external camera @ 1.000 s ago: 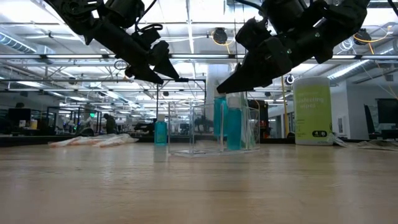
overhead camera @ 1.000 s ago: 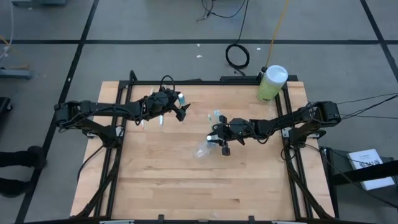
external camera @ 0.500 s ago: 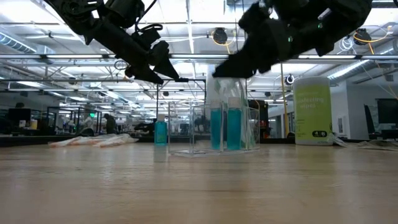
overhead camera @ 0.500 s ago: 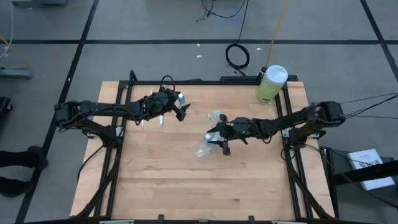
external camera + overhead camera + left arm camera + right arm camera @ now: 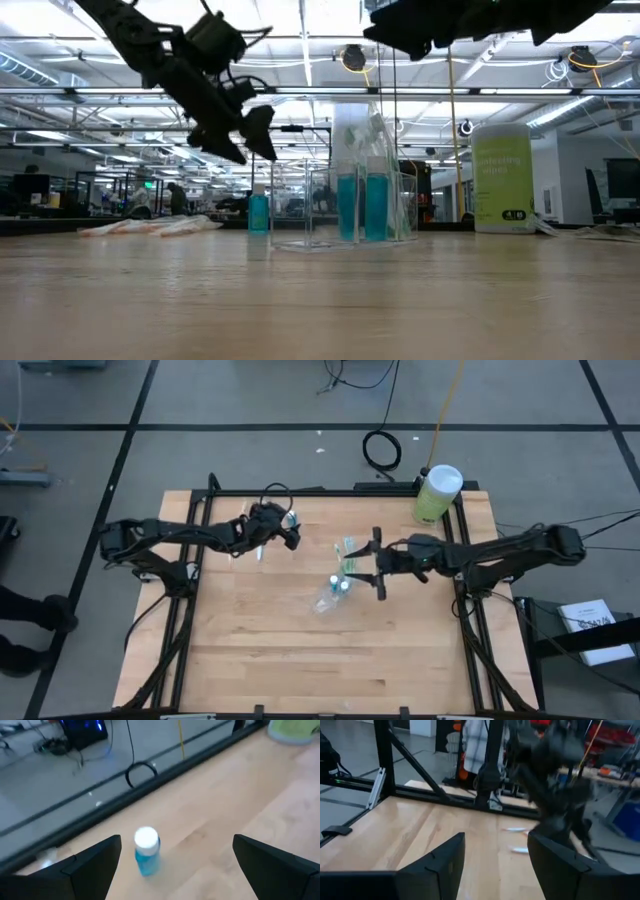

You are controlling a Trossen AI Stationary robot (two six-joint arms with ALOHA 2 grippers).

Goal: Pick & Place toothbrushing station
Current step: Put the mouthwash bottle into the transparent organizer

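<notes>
The clear plastic holder (image 5: 324, 601) (image 5: 312, 208) stands on its base mid-table with two blue tubes (image 5: 340, 584) (image 5: 362, 207) upright inside. A third blue tube (image 5: 147, 851) (image 5: 258, 212) stands alone on the table near the far edge. My left gripper (image 5: 290, 536) (image 5: 176, 840) hovers open above it, tilted down, fingers to either side. My right gripper (image 5: 377, 563) (image 5: 495, 837) is open, level and high, just right of the holder. Slim pale toothbrushes (image 5: 150, 226) (image 5: 520, 850) lie flat at the table's left.
A pale-green canister with a white lid (image 5: 436, 494) (image 5: 503, 178) stands at the table's far right corner. Slim green-white toothbrushes stand upright in the holder. Black frame rails (image 5: 190, 600) run along the table's sides. Bare wood (image 5: 330, 660) fills the near half.
My right gripper has opened over the holder, leaving a second tube standing upright inside it. It has then risen and drawn back toward the table's right edge. My left gripper has sunk and tipped down toward the lone tube, staying open.
</notes>
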